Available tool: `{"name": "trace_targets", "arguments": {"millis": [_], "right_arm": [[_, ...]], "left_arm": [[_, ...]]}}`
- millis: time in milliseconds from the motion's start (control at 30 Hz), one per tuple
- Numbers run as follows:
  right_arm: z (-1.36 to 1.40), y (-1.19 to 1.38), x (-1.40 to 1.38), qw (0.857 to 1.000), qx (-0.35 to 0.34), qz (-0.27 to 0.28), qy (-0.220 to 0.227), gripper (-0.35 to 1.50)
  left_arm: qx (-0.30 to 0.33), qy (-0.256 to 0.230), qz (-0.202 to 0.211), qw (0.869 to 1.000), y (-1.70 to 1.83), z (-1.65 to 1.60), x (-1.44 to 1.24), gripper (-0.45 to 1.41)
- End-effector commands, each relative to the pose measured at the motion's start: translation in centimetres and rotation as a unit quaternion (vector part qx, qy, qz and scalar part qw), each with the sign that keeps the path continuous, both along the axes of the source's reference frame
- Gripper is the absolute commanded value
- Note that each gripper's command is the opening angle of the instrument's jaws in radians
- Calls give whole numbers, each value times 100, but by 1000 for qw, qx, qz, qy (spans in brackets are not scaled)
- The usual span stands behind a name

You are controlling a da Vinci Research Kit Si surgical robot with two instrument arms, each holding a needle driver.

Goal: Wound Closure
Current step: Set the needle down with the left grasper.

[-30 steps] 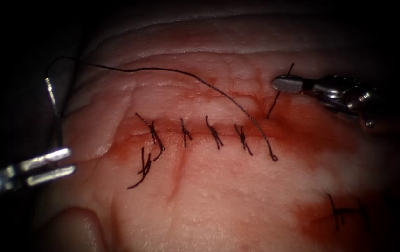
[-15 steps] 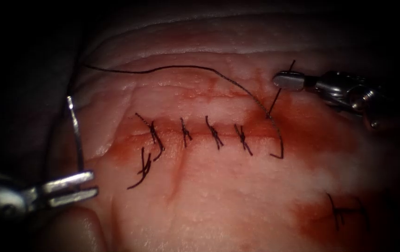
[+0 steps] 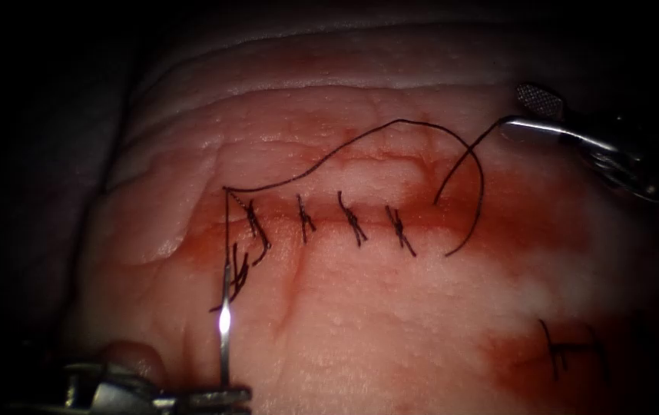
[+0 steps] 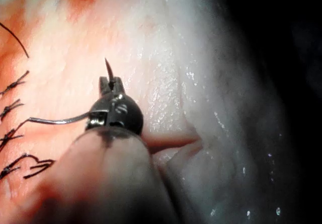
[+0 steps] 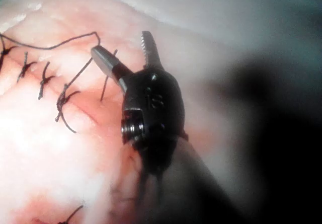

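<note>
4 knotted stitches [image 3: 352,219] already sit in a row across the cut [image 3: 422,211] in the tissue [image 3: 391,323], with red fluid [image 3: 514,207] pooled around its right end. The left tool [image 3: 218,396] has dropped to the near edge since a second ago, and its jaws are clamped on the needle [image 3: 224,330], gripping it close to the pointed end, as the left wrist view shows with the tip poking just past the jaws. The needle stands free of the tissue, on the near side of the cut by the leftmost stitch. The thread [image 3: 360,138] trails from it, runs up and right, then curls in a loose loop around the right end of the cut, where before it lay as a long straight sweep toward the far left. The right tool [image 3: 533,111] has let go of the short thread end it was pinching; its jaws now stand apart and hold nothing, just beyond that loop.
</note>
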State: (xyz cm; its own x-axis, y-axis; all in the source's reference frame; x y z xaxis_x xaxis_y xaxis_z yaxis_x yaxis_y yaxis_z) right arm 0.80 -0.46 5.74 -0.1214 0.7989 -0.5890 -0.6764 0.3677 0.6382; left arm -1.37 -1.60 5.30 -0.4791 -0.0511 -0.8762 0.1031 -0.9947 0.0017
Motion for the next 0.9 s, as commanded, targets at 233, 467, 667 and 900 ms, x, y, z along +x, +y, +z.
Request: {"name": "trace_targets", "arguments": {"millis": [233, 467, 667, 900], "right_arm": [[4, -4, -2, 1000, -12, -4, -5, 98], [5, -7, -1, 1000, -18, -5, -8, 88], [6, -8, 1, 1000, -17, -7, -9, 76], [11, -14, 7, 999, -18, -16, -21, 71]], "left_arm": [[58, 6, -15, 998, -9, 41, -19, 103], [117, -37, -115, 986, 22, 11, -1, 121], [186, -17, -175, 967, 61, -19, 21, 125], [220, 54, -267, 937, 185, -22, 11, 54]]}}
